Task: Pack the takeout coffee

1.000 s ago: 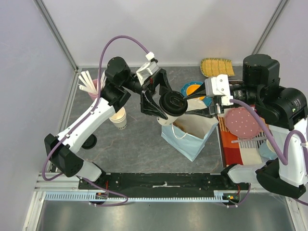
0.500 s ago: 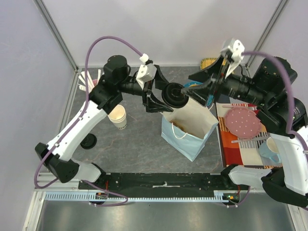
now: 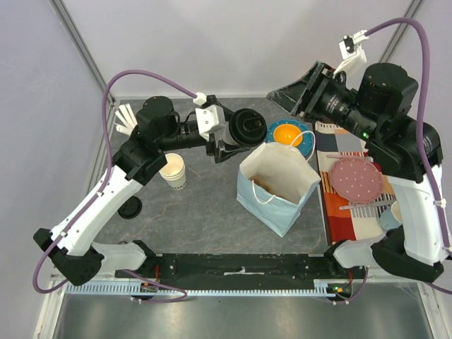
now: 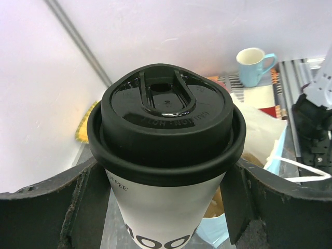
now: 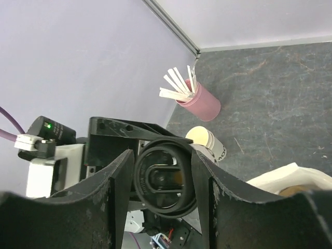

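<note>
The takeout coffee (image 3: 247, 127), a white paper cup with a black lid (image 4: 163, 111), is tipped on its side in the air, just behind and left of the open light-blue paper bag (image 3: 279, 187). My left gripper (image 3: 229, 138) is shut on the cup's white body, with one finger on each side in the left wrist view (image 4: 166, 218). My right gripper (image 3: 286, 102) is open and empty. It is raised at the back right and apart from the cup. In its wrist view (image 5: 163, 161) the lid (image 5: 166, 179) shows at a distance between the fingers.
A pink cup of white sticks (image 3: 131, 123) and stacked lidless cups (image 3: 173, 171) stand at the left, with a loose black lid (image 3: 129, 208) nearer. A blue plate with an orange item (image 3: 289, 134) lies behind the bag. A pink plate (image 3: 357, 178) and a blue mug (image 4: 251, 65) sit on the striped mat at right.
My left gripper has carried the cup back, off the bag's mouth. My right gripper has drawn away from the cup, up and to the back right.
</note>
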Robot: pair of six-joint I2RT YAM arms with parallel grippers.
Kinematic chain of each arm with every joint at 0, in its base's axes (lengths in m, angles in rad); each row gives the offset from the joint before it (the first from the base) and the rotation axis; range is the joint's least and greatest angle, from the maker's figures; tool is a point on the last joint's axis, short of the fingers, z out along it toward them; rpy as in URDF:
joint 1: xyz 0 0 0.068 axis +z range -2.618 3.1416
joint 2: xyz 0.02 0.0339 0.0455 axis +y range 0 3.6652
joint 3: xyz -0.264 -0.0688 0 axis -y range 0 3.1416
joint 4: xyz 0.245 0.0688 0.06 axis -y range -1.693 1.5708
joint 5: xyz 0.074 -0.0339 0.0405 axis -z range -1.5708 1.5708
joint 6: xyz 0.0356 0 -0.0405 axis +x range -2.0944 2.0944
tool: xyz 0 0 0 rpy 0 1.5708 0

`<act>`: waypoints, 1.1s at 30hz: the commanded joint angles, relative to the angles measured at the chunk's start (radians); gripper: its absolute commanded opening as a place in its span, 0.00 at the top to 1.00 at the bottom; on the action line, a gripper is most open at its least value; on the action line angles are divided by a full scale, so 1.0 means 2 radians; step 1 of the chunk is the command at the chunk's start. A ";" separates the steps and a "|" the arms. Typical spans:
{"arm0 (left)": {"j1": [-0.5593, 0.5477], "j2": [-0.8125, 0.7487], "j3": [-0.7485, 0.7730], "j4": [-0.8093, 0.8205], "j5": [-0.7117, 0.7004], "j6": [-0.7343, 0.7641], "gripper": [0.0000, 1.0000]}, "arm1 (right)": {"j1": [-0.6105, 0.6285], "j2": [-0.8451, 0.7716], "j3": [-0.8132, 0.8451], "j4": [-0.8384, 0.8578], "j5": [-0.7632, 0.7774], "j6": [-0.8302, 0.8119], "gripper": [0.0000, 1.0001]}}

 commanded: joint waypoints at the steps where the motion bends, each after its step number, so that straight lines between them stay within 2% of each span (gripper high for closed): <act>1: -0.003 0.012 0.007 -0.016 -0.069 0.014 0.52 | 0.008 0.031 0.063 -0.056 0.014 0.005 0.45; 5: -0.003 0.017 0.019 -0.023 -0.089 0.001 0.52 | 0.009 0.047 0.066 -0.101 0.014 -0.008 0.46; 8: -0.003 0.014 0.013 -0.019 -0.091 -0.006 0.52 | 0.009 0.055 0.069 -0.102 0.020 -0.034 0.46; 12: -0.003 0.011 0.010 -0.016 -0.073 -0.003 0.52 | 0.009 0.066 0.048 -0.101 -0.031 -0.055 0.45; 18: -0.005 0.004 -0.001 -0.018 -0.048 0.027 0.52 | 0.008 0.071 0.046 -0.082 -0.039 -0.065 0.55; 26: -0.005 0.003 -0.003 -0.010 -0.046 0.026 0.52 | 0.008 0.056 0.014 -0.091 -0.034 -0.078 0.56; 29: -0.006 0.001 -0.004 -0.007 -0.044 0.025 0.52 | 0.008 0.057 0.008 -0.093 -0.038 -0.077 0.63; 30: -0.006 0.001 -0.004 -0.007 -0.045 0.025 0.52 | 0.008 0.058 0.011 -0.092 -0.041 -0.077 0.70; 33: -0.005 0.004 -0.004 -0.007 -0.045 0.026 0.52 | 0.008 0.061 0.014 -0.093 -0.042 -0.081 0.72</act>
